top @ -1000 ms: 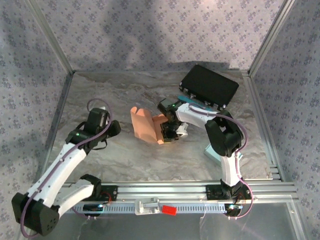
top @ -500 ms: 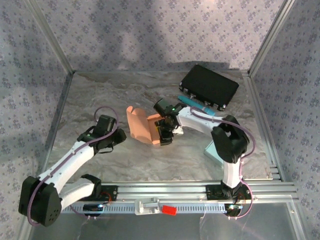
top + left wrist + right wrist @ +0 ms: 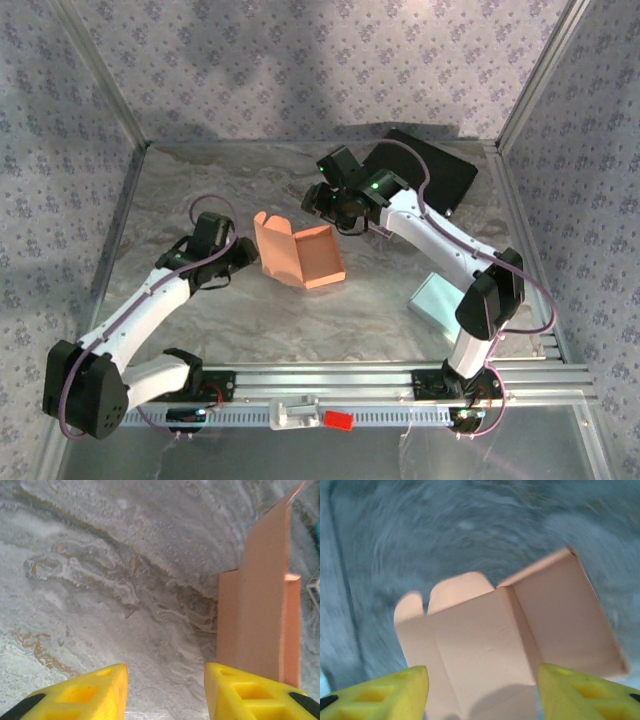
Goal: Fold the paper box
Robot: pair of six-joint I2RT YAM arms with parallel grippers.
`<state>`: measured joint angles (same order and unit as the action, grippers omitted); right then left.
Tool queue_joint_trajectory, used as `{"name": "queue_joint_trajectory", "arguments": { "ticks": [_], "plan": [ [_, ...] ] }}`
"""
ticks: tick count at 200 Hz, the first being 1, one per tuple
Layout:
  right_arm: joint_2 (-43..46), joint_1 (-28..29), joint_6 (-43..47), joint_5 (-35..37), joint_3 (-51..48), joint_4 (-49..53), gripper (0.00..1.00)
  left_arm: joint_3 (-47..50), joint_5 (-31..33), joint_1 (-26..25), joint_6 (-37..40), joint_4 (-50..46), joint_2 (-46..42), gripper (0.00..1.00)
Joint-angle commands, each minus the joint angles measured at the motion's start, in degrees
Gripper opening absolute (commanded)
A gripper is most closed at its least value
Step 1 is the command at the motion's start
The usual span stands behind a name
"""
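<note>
The salmon paper box (image 3: 297,255) lies partly folded in the middle of the table, with its flaps standing up at the left end. My left gripper (image 3: 243,254) hangs just left of it, open, with bare table between its yellow fingers (image 3: 95,692). The box's upright wall (image 3: 260,605) is close by the right finger. My right gripper (image 3: 324,203) hovers above and behind the box, open and holding nothing. Below it I see the box's inside panels and two rounded flaps (image 3: 485,640), framed by the yellow fingertips (image 3: 395,690).
A black case (image 3: 430,170) lies at the back right, partly behind the right arm. A pale blue-green flat pad (image 3: 437,303) rests near the right arm's elbow. Metal frame posts and a front rail (image 3: 330,380) bound the marbled table (image 3: 200,180).
The right gripper let go of the box, opened, and pulled up and back toward the far side. The left gripper moved in close to the box's left end. The box shifted slightly left.
</note>
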<state>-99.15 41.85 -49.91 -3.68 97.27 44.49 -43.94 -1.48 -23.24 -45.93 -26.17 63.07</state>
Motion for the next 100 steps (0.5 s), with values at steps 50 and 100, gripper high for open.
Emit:
{"name": "queue_joint_trajectory", "arguments": {
  "ticks": [50,100],
  "plan": [
    [-4.2,-8.2,77.6,-28.5,-8.7,-15.3,0.6,-3.7,1.4,0.4,1.7,-9.4,-3.3,0.45],
    [-20.3,-10.8,87.4,-40.6,10.7,-4.7,0.63,-3.3,-1.5,0.1,-3.1,-12.1,-6.2,0.45]
  ]
}}
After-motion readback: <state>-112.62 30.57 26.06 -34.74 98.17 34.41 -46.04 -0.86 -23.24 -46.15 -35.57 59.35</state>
